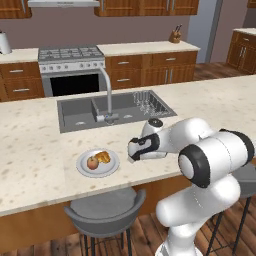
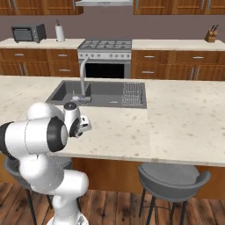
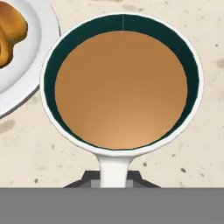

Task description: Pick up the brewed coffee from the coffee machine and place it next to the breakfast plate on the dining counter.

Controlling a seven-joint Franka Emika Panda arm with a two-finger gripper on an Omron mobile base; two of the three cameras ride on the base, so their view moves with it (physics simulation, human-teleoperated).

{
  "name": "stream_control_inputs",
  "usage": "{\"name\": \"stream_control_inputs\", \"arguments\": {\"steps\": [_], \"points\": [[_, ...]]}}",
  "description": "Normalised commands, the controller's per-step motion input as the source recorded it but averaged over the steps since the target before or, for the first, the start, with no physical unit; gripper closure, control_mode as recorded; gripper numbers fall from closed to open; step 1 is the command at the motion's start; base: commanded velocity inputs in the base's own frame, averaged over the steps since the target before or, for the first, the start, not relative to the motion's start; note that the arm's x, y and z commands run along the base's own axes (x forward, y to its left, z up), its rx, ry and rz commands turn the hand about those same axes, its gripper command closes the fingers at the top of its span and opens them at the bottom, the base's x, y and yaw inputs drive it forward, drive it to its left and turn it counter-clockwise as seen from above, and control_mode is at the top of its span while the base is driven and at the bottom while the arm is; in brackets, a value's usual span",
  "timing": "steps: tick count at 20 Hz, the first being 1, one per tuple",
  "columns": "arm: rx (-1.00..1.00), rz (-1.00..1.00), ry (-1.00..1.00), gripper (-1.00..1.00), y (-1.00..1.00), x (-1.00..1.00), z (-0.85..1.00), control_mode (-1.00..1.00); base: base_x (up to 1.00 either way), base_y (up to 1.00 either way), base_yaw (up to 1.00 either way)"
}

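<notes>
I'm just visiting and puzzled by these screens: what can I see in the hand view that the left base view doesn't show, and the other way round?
Hand view alone: the brown liquid inside the brewed coffee, seen from straight above, with its white handle running down toward the fingers.

Left base view alone: the white arm, the sink with its faucet, the stove and a grey stool.

Both: the breakfast plate with its pastry, and the speckled dining counter.
</notes>
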Motion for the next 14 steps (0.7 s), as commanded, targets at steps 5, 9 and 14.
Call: {"name": "stream_control_inputs", "arguments": {"steps": [5,9,14], "points": [[0.0,0.0,0.01,1.0,0.09,0.3,-0.39,-1.0,0.0,0.0,0.0],[0.0,0.0,0.01,-1.0,0.2,0.31,-0.39,-1.0,0.0,0.0,0.0],[-0.01,0.0,0.0,-1.0,0.31,0.08,-0.14,-1.0,0.0,0.0,0.0]]}}
